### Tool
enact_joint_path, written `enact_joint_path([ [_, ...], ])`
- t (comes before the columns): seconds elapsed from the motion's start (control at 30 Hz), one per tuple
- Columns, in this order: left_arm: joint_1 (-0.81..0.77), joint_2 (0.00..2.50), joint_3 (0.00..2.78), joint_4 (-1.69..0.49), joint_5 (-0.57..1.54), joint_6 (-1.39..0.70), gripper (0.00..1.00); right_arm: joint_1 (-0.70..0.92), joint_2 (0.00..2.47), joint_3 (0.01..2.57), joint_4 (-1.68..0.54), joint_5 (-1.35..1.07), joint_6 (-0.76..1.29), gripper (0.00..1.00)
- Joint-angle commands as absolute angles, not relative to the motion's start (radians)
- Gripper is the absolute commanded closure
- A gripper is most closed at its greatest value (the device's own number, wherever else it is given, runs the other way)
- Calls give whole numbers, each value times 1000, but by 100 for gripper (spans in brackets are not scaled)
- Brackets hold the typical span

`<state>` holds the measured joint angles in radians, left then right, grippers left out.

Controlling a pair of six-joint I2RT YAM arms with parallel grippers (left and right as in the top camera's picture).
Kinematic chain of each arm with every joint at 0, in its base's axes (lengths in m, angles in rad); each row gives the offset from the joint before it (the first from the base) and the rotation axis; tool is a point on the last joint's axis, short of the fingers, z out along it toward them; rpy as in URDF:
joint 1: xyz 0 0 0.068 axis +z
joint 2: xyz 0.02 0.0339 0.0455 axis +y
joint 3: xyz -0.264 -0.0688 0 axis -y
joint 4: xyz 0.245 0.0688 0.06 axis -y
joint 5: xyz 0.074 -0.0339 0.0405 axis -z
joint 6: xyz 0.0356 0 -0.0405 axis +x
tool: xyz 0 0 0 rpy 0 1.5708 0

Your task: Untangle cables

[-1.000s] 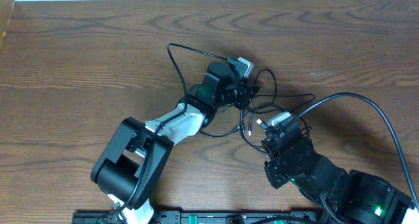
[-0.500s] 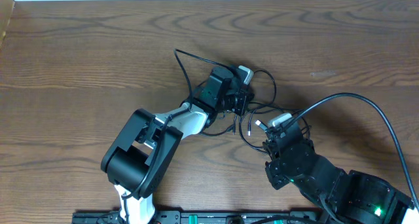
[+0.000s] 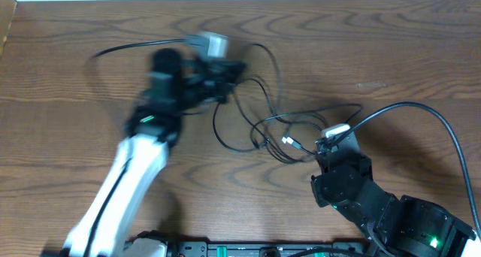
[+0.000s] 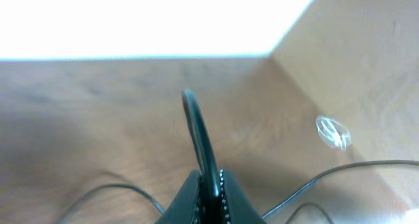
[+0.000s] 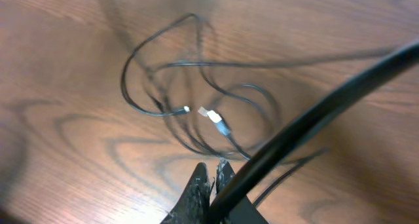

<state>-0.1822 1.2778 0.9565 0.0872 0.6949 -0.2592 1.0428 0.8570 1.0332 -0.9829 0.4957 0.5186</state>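
Item: cables (image 3: 263, 122) — thin black cords with small pale plug ends (image 3: 288, 141), lying in loose, overlapping loops on the wooden table (image 3: 391, 46). The heap sits between the two arms, its near edge just beside the right gripper (image 3: 325, 143), and one strand stretches up and to the left as far as the left gripper (image 3: 219, 75). Left fingers: clamped on that strand, which in the left wrist view arches up out of the pinch as a narrow black loop. Right fingers: pressed together, tips well above the wood at the rim of the loops; whether a cord is caught between them I cannot tell. The thick-looking cord crossing the right wrist view belongs to this lot, passing close to the camera. Handling, as I judge it: very light and limp, with no stiffness to push against, so it only follows a pull. It is smooth and thin enough to slide through a weak pinch. Crossings are likely to tighten under a hard tug, and the plug ends look apt to snag on neighbouring loops. Best holds: a bare run of cord close beside a crossing, or just behind a plug, where the thicker end gives the fingers a stop — one arm anchoring, the other lifting a single loop clear.
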Motion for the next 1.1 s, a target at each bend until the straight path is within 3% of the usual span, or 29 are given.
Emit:
enact_joint_path([
  [0.0,-21,1076,973,-6,722,-263,92,1037,851,1040,-991,614,558,99],
  [0.23,420,708,973,-190,722,-210,92,929,850,1040,-1146,894,662,99],
  [0.33,530,624,973,-224,721,-161,93,842,849,1040,-1233,1022,743,99],
  [0.8,448,693,973,-372,666,-150,93,397,815,1040,-1222,1080,920,99],
  [0.93,427,723,973,-473,674,-150,93,374,815,1040,-1037,934,907,99],
  [1.07,402,742,973,-617,717,-88,93,374,822,1040,-713,577,799,99],
])
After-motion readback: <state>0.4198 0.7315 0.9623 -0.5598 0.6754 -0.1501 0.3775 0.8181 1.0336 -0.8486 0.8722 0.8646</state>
